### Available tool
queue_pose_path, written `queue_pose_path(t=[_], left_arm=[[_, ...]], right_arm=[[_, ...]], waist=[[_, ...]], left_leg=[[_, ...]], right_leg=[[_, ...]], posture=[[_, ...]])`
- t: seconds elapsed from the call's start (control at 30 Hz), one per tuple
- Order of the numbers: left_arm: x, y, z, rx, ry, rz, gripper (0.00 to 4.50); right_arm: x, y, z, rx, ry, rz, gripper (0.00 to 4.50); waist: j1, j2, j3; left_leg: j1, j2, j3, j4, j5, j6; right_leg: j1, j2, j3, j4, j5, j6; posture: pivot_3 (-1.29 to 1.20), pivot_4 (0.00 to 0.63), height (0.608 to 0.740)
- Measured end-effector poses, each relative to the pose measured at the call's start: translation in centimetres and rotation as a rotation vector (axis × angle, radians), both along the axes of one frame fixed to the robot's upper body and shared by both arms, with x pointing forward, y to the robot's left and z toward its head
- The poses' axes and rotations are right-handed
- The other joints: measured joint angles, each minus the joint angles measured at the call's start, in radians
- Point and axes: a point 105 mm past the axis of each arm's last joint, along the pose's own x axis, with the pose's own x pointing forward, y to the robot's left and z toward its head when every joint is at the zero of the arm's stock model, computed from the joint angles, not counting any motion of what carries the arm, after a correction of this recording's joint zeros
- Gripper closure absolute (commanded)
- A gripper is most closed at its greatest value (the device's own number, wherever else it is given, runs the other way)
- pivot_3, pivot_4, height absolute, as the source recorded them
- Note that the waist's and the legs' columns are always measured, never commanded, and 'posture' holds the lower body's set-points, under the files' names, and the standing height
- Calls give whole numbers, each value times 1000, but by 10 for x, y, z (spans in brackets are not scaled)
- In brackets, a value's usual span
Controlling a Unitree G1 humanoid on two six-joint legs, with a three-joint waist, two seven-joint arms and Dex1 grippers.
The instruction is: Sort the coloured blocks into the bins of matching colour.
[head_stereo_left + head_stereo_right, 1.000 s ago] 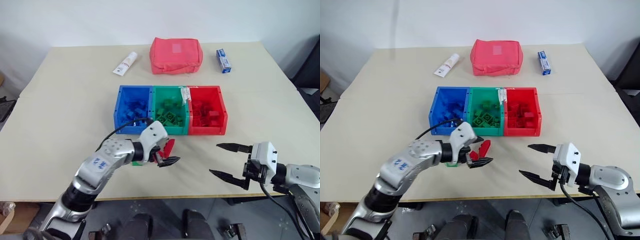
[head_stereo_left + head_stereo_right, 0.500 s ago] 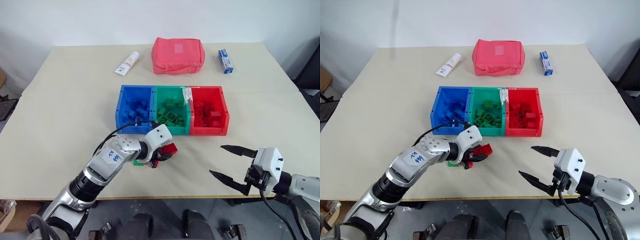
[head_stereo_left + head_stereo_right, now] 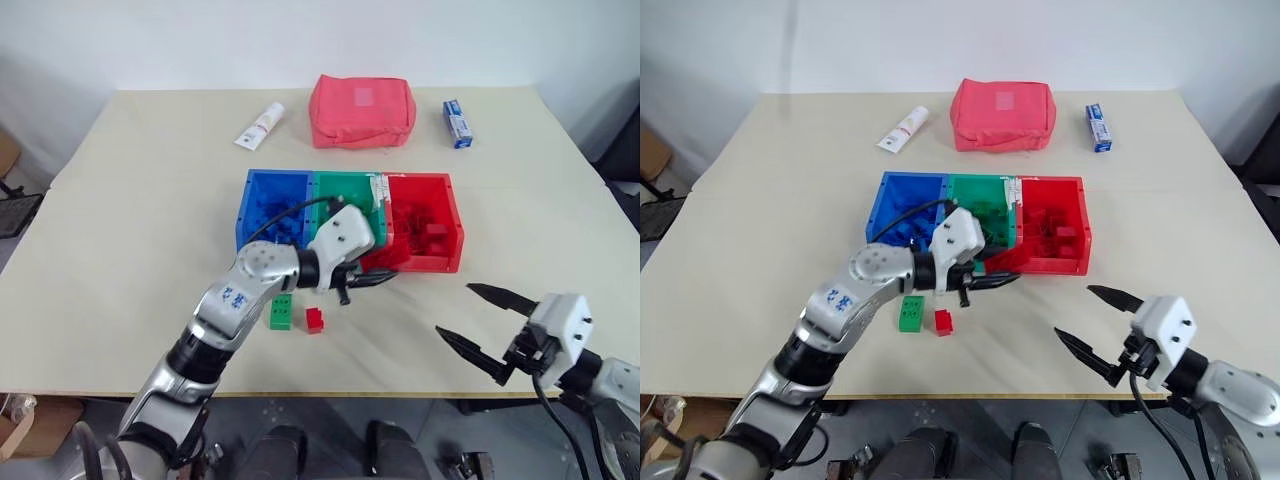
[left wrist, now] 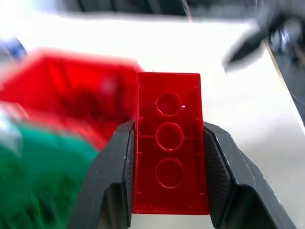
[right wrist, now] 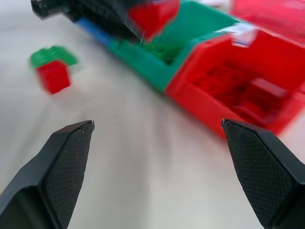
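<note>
1. Head views: the left hand (image 3: 372,278) is clamped on a flat red studded plastic brick (image 4: 169,149), beside the red plastic bin (image 3: 448,262); a green six-stud brick (image 3: 281,312) and small red brick (image 3: 315,320) lie on the counter (image 3: 130,230) below it.
2. Left wrist view: the red brick sits between both fingers (image 4: 116,171).
3. Right wrist view: the right hand (image 5: 157,126) is spread wide and empty, the bins ahead of it.

Three joined open-top plastic bins sit mid-table in a row, a blue bin (image 3: 262,205), a green bin (image 3: 335,192) and a red bin (image 3: 440,222), each holding small studded bricks of its own colour. A long red plastic brick (image 4: 170,150) is pinched by its long sides between the left gripper's (image 3: 368,281) two black fingers, hollow underside with three round sockets showing, held above the table at the front wall where green and red bins meet. On the table in front of the blue bin lie a green six-stud brick (image 3: 281,311), studs up, and just beside it a small red brick (image 3: 315,320).
</note>
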Motion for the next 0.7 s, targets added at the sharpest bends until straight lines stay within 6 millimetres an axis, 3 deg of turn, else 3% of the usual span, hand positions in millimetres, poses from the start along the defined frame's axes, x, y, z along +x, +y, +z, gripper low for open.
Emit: queue_pose_path(t=[0.17,0.33,0.47,0.63,0.7], left_arm=[[31,-35,18,-42,-97,34,3023],[54,-53,15,0,-130,68,3023],[74,-48,5,34,-86,135,1699],[76,-42,-2,51,-70,118,68],[70,-40,5,42,-100,75,26]], right_arm=[[0,-12,4,58,-47,-134,0],[-6,-21,11,95,-111,-249,0],[-15,-19,12,88,-133,-284,0],[-9,-16,20,72,-171,-262,0],[-6,-12,23,66,-182,-230,0]], waist=[[-1,-1,0],[-6,-1,0],[-8,-1,1],[-9,-1,1],[-9,-1,1]], left_leg=[[0,-1,2,0,0,1],[0,-1,4,-2,0,1],[0,-2,5,-2,0,1],[0,-1,5,-1,0,2],[-1,-1,5,-2,0,2]], right_leg=[[0,0,1,-3,2,3],[-2,1,1,-4,2,3],[-1,2,3,-4,2,4],[-2,2,3,-3,2,4],[-2,2,3,-3,2,4]], posture=[[0,150,740],[0,150,740],[0,150,740],[0,150,740],[0,150,740]])
